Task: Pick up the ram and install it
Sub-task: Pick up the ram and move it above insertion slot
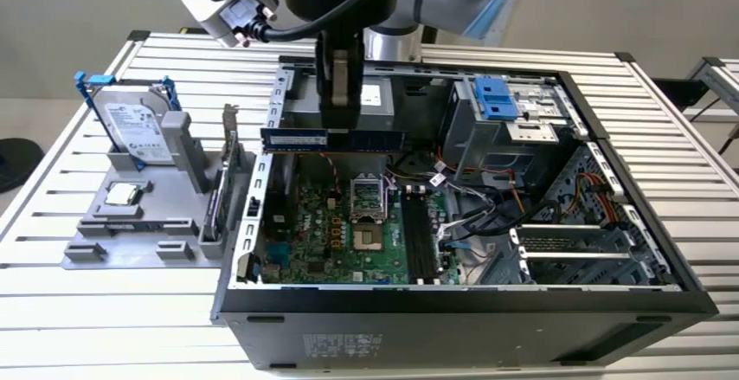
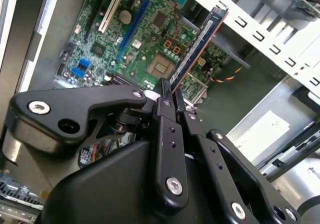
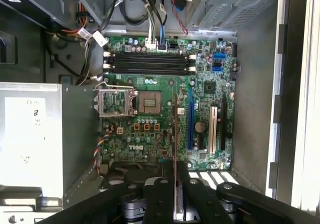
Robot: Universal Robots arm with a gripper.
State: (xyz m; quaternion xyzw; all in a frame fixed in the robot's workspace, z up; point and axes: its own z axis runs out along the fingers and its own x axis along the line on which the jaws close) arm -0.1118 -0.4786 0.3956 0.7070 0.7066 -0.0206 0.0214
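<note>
open air stands above the green motherboard (image 1: 335,233) inside the black metal computer case (image 1: 462,298), where the black gripper (image 1: 336,125) hangs clamped on the blue ram stick (image 1: 375,140); black memory slots (image 3: 150,63) lie bare, flanked by coloured wires (image 3: 150,29), a grey metal drive cage (image 1: 468,142) beyond.

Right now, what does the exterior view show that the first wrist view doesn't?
Exterior view: the hard drive and processor chip on a grey stand beside the computer case. First wrist view: the motherboard with its blue slot and white slot. Both: the gripper holding the ram over that motherboard.
</note>
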